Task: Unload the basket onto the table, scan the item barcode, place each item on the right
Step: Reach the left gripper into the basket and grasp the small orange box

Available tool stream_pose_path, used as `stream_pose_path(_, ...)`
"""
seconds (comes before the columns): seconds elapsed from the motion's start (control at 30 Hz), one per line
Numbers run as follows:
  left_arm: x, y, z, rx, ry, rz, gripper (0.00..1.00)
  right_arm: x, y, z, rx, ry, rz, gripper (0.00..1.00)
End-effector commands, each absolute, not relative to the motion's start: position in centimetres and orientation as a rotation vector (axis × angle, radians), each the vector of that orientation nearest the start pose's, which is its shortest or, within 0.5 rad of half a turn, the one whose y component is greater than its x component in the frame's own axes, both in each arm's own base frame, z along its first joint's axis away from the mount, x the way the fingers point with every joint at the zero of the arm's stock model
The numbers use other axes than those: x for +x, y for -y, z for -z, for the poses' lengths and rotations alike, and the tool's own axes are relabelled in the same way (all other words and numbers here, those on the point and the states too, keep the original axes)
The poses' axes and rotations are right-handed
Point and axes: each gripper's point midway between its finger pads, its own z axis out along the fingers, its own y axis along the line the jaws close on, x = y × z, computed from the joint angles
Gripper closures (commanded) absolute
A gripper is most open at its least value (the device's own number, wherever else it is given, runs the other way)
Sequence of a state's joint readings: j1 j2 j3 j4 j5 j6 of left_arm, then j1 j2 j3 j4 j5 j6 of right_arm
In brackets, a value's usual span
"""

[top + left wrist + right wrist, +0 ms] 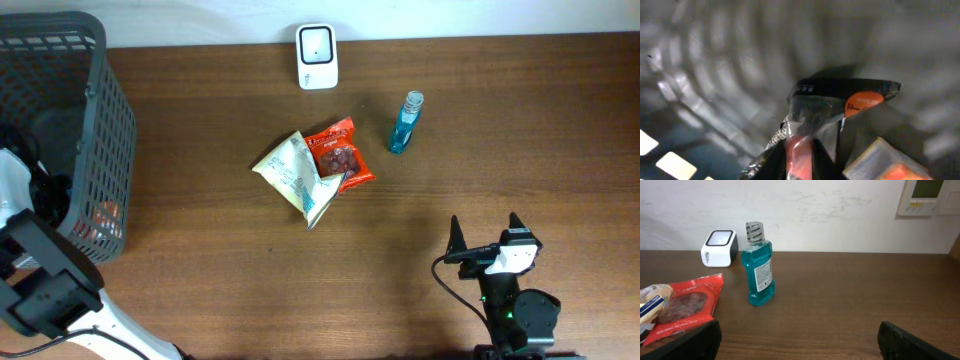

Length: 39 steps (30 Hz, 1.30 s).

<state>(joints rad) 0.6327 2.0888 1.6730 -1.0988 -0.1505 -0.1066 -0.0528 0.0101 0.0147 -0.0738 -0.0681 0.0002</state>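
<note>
left gripper (800, 165) down in the far-left basket (105, 120) at a clear packet (830, 102) (blurred, jaws nearly closed); right gripper (485, 238) near right, jaws spread wide.

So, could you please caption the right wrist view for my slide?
Open right gripper facing an upright blue mouthwash bottle, a white scanner and a red snack packet on the wooden table.

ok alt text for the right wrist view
A blue mouthwash bottle stands upright on a wooden table, a white scanner behind it to the left by the wall, a red snack packet lying at the left edge. The right gripper is open, its fingers in the bottom corners.
</note>
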Motion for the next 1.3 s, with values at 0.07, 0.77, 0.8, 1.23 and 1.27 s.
stream_pose_path(0.07,32.8,-27.8,-7.1,-1.122,-2.849,-0.295,1.00,24.6,0.4,-15.7,0.004,-1.643,-0.009,0.02)
stream_pose_path(0.77,36.6,-24.8,-23.6,-1.073,-2.590,0.017,0.49,24.6,0.4,-15.7,0.004,-1.643,-0.009,0.02)
stream_pose_path(0.8,36.0,-24.3,-22.1,-1.094,-2.646,0.038,0.48,24.6,0.4,-15.7,0.004,-1.643,-0.009,0.02)
stream_pose_path(1.23,31.9,-22.2,-7.9,-0.997,-2.991,0.094,0.48,24.6,0.4,-15.7,0.004,-1.643,-0.009,0.01)
stream_pose_path(1.27,31.8,-22.0,-7.2,-0.983,-3.002,0.099,0.47,24.6,0.4,-15.7,0.004,-1.643,-0.009,0.02)
